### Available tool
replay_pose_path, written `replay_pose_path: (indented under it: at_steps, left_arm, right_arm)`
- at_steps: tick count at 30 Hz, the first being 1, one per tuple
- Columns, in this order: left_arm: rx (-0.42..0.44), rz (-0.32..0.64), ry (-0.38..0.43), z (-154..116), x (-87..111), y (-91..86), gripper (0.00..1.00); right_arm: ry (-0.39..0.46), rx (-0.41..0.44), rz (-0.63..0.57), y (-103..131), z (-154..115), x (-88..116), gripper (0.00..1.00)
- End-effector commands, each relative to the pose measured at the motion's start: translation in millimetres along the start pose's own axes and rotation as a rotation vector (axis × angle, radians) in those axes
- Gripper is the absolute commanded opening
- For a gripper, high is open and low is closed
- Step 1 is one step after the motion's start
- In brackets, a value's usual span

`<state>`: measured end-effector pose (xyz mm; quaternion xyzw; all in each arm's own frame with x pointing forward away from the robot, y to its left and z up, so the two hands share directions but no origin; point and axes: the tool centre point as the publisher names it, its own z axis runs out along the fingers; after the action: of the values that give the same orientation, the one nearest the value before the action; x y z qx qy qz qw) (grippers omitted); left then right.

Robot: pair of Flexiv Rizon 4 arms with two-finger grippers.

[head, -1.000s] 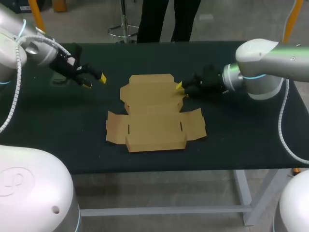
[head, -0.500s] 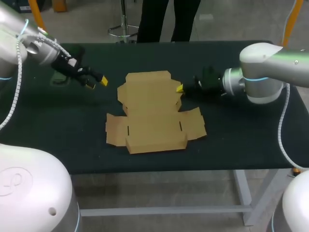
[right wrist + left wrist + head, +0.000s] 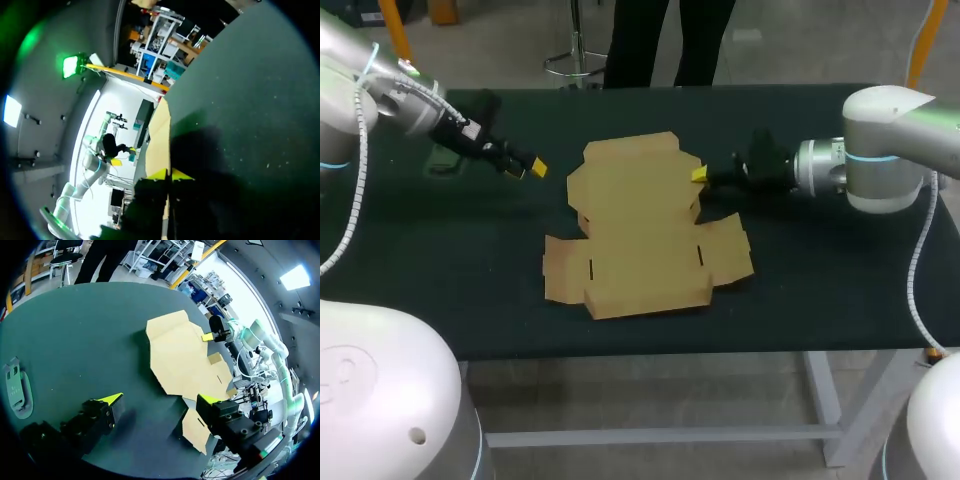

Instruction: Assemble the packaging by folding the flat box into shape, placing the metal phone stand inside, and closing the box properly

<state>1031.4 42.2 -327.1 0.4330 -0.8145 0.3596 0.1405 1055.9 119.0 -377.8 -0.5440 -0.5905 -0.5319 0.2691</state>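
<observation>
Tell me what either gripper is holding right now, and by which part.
The right gripper pinches the flat cardboard box by the side edge of its far panel. The left gripper is open and holds nothing.

My left arm (image 3: pixel 395 95) is coming in from the left side, with its left tool (image 3: pixel 525 166) hanging over the tabletop (image 3: pixel 470 260) and its fingers (image 3: pixel 112 399) standing wide apart. My right arm (image 3: pixel 880 150) is lying nearly level from the right side. The right tool (image 3: pixel 701 176) is pinching the flat box (image 3: pixel 640 230) at its edge, yellow tips nearly touching.
</observation>
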Motion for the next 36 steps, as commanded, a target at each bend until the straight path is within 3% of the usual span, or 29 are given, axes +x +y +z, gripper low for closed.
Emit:
replay_pose_path:
  at_steps: [1, 16, 25, 36]
  left_arm:
    - [0.007, -0.001, -0.004, -0.4, 1.1, 4.0, 1.00]
    - [0.007, -0.001, -0.004, -0.4, 1.1, 4.0, 1.00]
    - [0.173, 0.069, 0.066, 4.1, -1.4, -3.6, 1.00]
    - [0.281, 0.139, 0.142, 6.2, 3.7, -16.2, 1.00]
  right_arm:
    - [0.069, -0.002, -0.003, -1.1, -7.2, -0.8, 0.00]
    - [0.069, -0.002, -0.003, -1.1, -7.2, -0.8, 0.00]
    - [0.084, -0.073, -0.098, -2.9, -28.4, 26.6, 0.00]
    - [0.119, -0.117, -0.144, -3.5, -34.2, 38.6, 0.00]
